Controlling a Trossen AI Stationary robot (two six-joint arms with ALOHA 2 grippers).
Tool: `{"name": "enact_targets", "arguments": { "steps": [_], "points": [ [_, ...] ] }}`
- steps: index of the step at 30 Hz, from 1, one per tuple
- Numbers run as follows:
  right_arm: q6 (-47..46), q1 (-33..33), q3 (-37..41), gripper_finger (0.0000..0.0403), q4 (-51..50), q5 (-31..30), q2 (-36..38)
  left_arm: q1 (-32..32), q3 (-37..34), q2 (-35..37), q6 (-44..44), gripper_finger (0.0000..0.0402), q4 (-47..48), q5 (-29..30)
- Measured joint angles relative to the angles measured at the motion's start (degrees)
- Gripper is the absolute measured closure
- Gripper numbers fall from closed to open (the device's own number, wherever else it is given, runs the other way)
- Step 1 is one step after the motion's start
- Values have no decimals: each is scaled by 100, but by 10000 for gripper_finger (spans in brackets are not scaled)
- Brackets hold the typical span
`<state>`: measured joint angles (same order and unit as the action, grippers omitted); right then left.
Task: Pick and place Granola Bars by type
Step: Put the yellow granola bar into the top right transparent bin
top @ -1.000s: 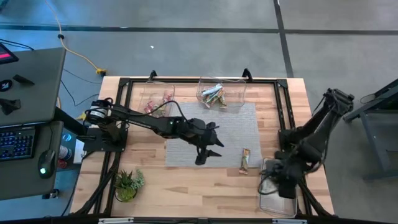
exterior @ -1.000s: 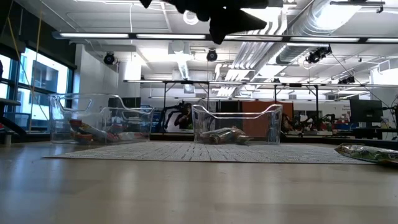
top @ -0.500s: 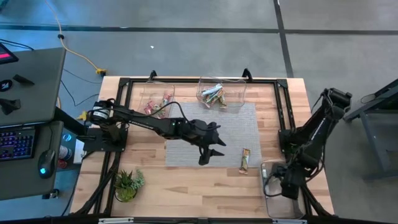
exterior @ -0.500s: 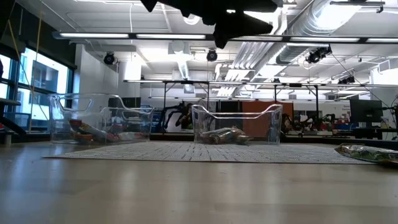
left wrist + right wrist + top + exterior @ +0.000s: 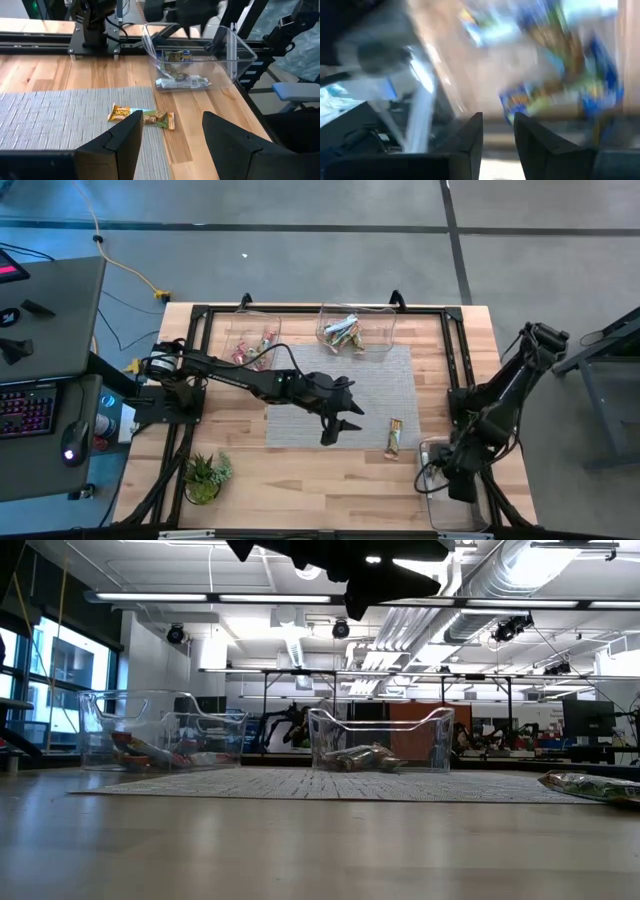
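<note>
High view recorded a pale wooden counter [image 5: 300, 480] carrying a grey woven mat [image 5: 370, 385] and three clear plastic bins: a far-left bin [image 5: 250, 340] with red-wrapped granola bars [image 5: 268, 338], a far-middle bin [image 5: 357, 330] with silver-and-green wrapped bars [image 5: 343, 332], and a near-right bin [image 5: 455, 505] at the counter's corner. One loose tan-and-green wrapped granola bar [image 5: 394, 438] lay at the mat's right edge, partly on bare wood. Left gripper [image 5: 340, 425] hung above the mat near that bar, its fingers [image 5: 117, 142] about half open and holding nothing. Right gripper [image 5: 452, 472] sat over the near-right bin; its fingers [image 5: 470, 142] stood slightly apart, pinching nothing that could be made out, with blue-wrapped bars [image 5: 560, 95] blurred beyond them. A small green potted plant [image 5: 205, 473] stood at the near-left. Judged step: the left arm's pick of the loose bar. Done well, it would centre the spread fingers across the bar's narrow width, descend squarely, close onto the wrapper without skidding it off the mat, then carry it to the bin of matching wrappers.
</note>
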<state>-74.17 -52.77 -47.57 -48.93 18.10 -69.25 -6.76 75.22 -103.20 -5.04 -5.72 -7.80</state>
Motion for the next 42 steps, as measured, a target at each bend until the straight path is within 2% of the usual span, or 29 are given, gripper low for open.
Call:
{"name": "enact_targets", "arguments": {
  "steps": [3,7,11,13,15,17,18,21,24,27,30,35,38,42],
  "points": [
    [932,135,-465,309,-32,-725,0,0,0,1,-37,200,37,-1],
    [2627,226,-1048,308,-32,-2076,4,2,0,0,-197,200,164,-1],
    [4546,225,-1334,308,40,-3946,4,2,0,0,-585,200,173,-1],
    [4915,227,-1356,308,76,-5183,4,2,0,39,-915,200,218,1],
    [4809,279,-1292,308,27,-6289,4,48,31,135,-1061,200,343,82],
    [4580,485,-1167,308,9,-6629,4,106,143,282,-1053,200,697,191],
    [4484,630,-1091,308,-21,-6450,4,162,230,353,-1007,200,924,235],
    [4111,1270,-802,308,31,-5323,-8,288,449,524,-780,200,1573,376],
    [3503,2062,-500,308,51,-4667,-15,384,605,564,-510,200,1810,430],
    [3715,2902,-219,308,73,-3698,-15,467,664,564,-393,200,1833,425],
    [4211,3644,169,308,570,-2533,-15,506,669,564,-419,200,1998,429],
    [4642,4361,946,308,1710,-966,-50,487,667,565,-422,200,2426,542],
    [4831,4533,1166,305,1764,-889,-50,485,667,564,-422,200,2519,537],
    [4917,4638,1258,292,1718,-1348,-50,488,667,564,-422,200,2566,578]
  ]
}}
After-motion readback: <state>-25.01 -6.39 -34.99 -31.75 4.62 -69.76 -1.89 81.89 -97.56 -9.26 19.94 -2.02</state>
